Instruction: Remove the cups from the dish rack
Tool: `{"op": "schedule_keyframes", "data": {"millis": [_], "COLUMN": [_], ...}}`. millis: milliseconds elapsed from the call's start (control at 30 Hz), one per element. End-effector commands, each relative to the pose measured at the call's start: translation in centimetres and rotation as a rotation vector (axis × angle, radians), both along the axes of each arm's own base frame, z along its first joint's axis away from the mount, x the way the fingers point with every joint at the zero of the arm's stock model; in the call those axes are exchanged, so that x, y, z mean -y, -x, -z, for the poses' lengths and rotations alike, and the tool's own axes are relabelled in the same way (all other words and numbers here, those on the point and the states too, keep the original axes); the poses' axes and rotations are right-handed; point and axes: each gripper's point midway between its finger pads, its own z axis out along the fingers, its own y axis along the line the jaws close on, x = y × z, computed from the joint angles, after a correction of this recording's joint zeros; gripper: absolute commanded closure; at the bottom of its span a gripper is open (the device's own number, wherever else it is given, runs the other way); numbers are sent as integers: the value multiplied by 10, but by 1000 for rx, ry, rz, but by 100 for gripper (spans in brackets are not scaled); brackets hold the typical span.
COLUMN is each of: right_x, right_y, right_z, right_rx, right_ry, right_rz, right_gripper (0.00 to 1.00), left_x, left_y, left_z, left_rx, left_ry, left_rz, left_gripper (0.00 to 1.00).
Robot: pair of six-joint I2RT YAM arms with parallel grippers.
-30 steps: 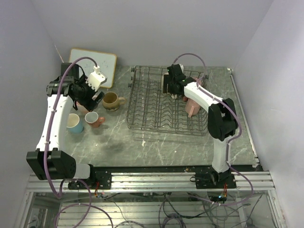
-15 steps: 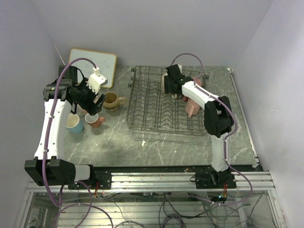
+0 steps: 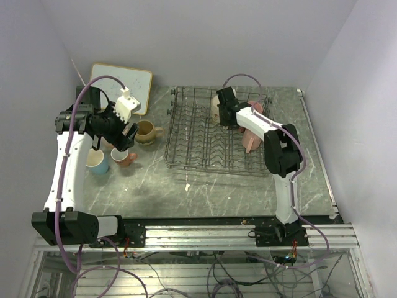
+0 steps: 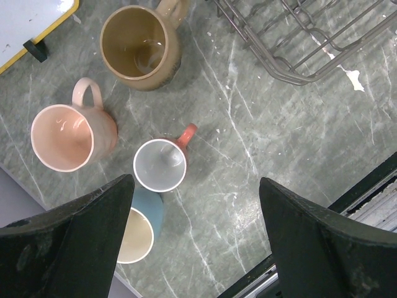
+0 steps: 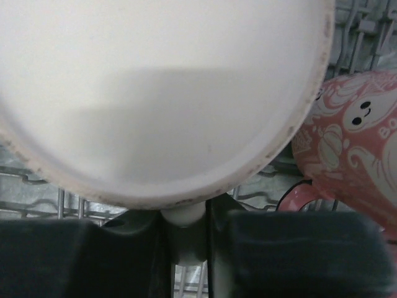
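The dish rack (image 3: 205, 146) stands right of centre. In its far part my right gripper (image 3: 223, 113) is shut on the handle (image 5: 183, 218) of a cream cup (image 5: 155, 93), which fills the right wrist view. A pink patterned cup (image 5: 353, 146) sits beside it in the rack, and another pink cup (image 3: 251, 140) leans further forward. My left gripper (image 4: 195, 248) hangs open and holding nothing above cups standing on the table: a tan one (image 4: 141, 46), a pink one (image 4: 65, 136), a salmon one (image 4: 160, 164) and a light blue one (image 4: 139, 230).
A wood-framed whiteboard (image 3: 124, 84) leans at the back left. The rack's near-left corner (image 4: 298, 56) lies close to the tan cup. White flecks (image 3: 187, 185) mark the marble top in front of the rack. Walls close in on both sides.
My right gripper has closed on the cream cup's handle and moved slightly lower in the rack. The left arm has barely moved and stays open above the cups.
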Motion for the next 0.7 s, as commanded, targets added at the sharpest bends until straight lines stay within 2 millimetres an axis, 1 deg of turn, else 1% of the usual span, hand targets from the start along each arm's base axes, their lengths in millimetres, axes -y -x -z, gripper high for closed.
{"op": "schedule_keyframes", "data": {"millis": [0,33,67,233,333,400,467,567,667], "right_x": [0,1,0,-4,-5,-5,-5,-4,-7], "right_y": [-12,-12,-12,-12,-12,-13,-13,-11,-4], "right_z": [-17,-20,-24,-54,-80,-105,-127,-151,-168], "right_rx": [65,71,80,141,193,245,286,325,343], "right_ry": [-13,-13,-16,-61,-87,-106,-122,-144,-175], "right_rz": [13,14,14,5,11,14,15,17,9], "right_gripper": [92,98,100,100,100,100,100,100,100], "left_x": [10,11,12,16,18,17,24,26,27], "left_y": [4,4,5,6,6,5,6,5,3], "left_z": [-13,-13,-13,-13,-9,-6,-2,0,2], "left_rx": [31,31,35,57,52,49,44,49,52], "left_ry": [43,45,48,64,71,69,66,61,61], "left_rz": [17,19,25,35,35,31,54,55,54], "left_gripper": [7,7,6,1,0,0,0,0,0]}}
